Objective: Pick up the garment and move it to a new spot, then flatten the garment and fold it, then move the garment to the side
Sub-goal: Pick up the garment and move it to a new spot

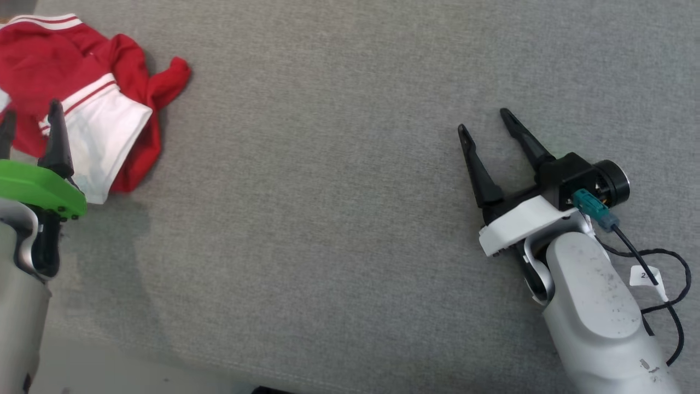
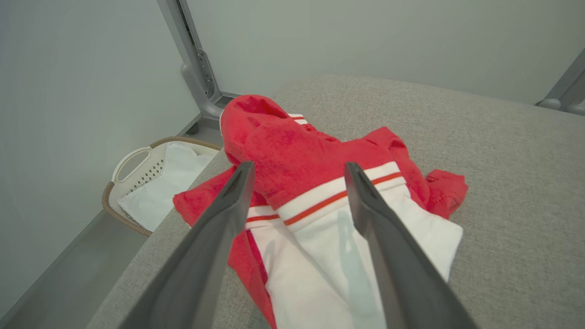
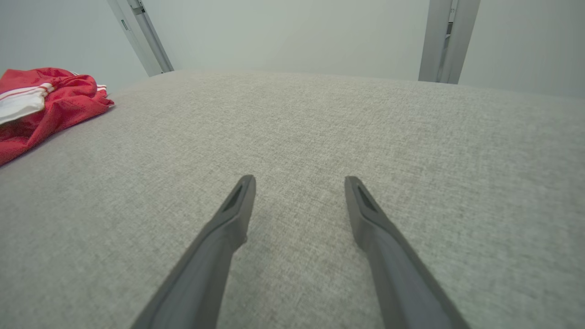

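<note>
Laundry sits bunched at the head frame's upper left: a crumpled red-and-white garment point(image 1: 38, 60) on the grey woven surface point(image 1: 350, 219). My left gripper point(image 1: 31, 109) hangs over it, fingers point(image 1: 56, 137) spread wide, I judge to pinch a fold; my right gripper point(image 1: 484, 120) sits at centre right, equally wide, empty.

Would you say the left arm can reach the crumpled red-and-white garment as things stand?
Probably yes: the open left gripper hovers just before the crumpled red-and-white garment, nothing between them.
</note>
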Motion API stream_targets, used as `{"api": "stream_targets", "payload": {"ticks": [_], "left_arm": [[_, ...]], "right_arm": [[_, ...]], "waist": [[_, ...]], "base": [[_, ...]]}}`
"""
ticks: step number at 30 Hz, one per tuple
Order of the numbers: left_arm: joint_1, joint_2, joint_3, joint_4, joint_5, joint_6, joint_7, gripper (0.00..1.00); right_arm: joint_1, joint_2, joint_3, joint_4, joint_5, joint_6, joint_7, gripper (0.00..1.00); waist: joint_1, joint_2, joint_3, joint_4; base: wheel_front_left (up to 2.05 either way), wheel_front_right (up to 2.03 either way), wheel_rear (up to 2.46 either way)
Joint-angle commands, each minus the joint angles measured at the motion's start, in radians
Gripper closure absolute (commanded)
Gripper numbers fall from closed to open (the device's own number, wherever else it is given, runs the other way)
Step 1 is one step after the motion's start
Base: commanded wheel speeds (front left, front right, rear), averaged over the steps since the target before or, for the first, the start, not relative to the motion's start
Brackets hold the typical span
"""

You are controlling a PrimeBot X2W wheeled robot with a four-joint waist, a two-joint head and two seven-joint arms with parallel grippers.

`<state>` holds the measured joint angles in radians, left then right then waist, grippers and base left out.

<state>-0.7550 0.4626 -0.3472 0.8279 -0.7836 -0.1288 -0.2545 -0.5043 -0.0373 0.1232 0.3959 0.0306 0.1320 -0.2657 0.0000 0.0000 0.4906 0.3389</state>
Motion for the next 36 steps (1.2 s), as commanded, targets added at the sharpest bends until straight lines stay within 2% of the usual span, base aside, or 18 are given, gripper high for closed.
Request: {"api": "stream_targets", "payload": {"ticks": [1, 4, 8, 9, 10, 15, 19, 22, 26, 30, 36], "left_arm": [[-0.028, 0.018, -0.025, 0.021, -0.030, -0.002, 0.012, 0.00], [-0.051, 0.038, -0.079, 0.067, -0.106, -0.002, 0.046, 0.00], [-0.054, 0.048, -0.134, 0.112, -0.176, -0.002, 0.041, 0.00], [-0.050, 0.048, -0.146, 0.120, -0.182, -0.002, 0.035, 0.52], [-0.044, 0.047, -0.162, 0.130, -0.192, -0.002, 0.032, 1.00], [-0.028, 0.052, -0.227, 0.128, -0.219, -0.003, 0.007, 1.00], [-0.043, 0.081, -0.250, 0.099, -0.216, -0.003, -0.009, 1.00], [-0.075, 0.107, -0.209, 0.038, -0.168, -0.003, -0.013, 1.00], [-0.053, 0.107, -0.123, -0.064, -0.080, -0.002, -0.011, 1.00], [-0.016, 0.070, -0.052, -0.190, 0.009, -0.002, -0.011, 1.00], [0.029, -0.014, -0.046, -0.346, 0.087, -0.002, -0.011, 1.00]], "right_arm": [[0.008, -0.026, -0.014, 0.025, -0.003, -0.003, 0.003, 0.00], [0.008, -0.030, -0.016, 0.016, 0.000, -0.004, 0.004, 0.00], [0.021, -0.032, -0.020, 0.007, 0.010, -0.004, 0.008, 0.00], [0.027, -0.032, -0.022, 0.006, 0.013, -0.004, 0.009, 0.00], [0.033, -0.032, -0.023, 0.006, 0.017, -0.004, 0.009, 0.00], [0.060, -0.027, -0.026, 0.009, 0.034, -0.004, 0.009, 0.00], [0.073, -0.019, -0.020, 0.006, 0.058, -0.003, 0.008, 0.00], [0.086, -0.017, -0.020, -0.001, 0.080, -0.002, 0.004, 0.00], [0.110, -0.017, -0.029, -0.007, 0.102, -0.002, 0.002, 0.00], [0.143, -0.016, -0.036, -0.009, 0.129, -0.002, 0.002, 0.00], [0.178, -0.016, -0.031, -0.015, 0.161, -0.002, 0.002, 0.00]], "waist": [[0.0000, 0.0000, 0.069, -0.072], [0.0000, 0.0000, 0.084, -0.096], [0.0000, 0.0000, 0.082, -0.115], [0.0000, 0.0000, 0.077, -0.118], [0.0000, 0.0000, 0.071, -0.120], [0.0000, 0.0000, 0.024, -0.123], [0.0000, 0.0000, -0.026, -0.128], [0.0000, 0.0000, -0.070, -0.135], [0.0000, 0.0000, -0.120, -0.150], [0.0000, 0.0000, -0.169, -0.181], [0.0000, 0.0000, -0.213, -0.257]], "base": [[0.00, 0.00, 0.00], [0.00, 0.00, 0.00], [0.00, 0.00, 0.00], [0.00, 0.00, 0.00], [0.00, 0.00, 0.00], [0.00, 0.00, 0.00], [0.00, 0.00, 0.00], [0.00, 0.00, 0.00], [0.00, 0.00, 0.00], [0.00, 0.00, 0.00], [0.00, 0.00, 0.00]]}}
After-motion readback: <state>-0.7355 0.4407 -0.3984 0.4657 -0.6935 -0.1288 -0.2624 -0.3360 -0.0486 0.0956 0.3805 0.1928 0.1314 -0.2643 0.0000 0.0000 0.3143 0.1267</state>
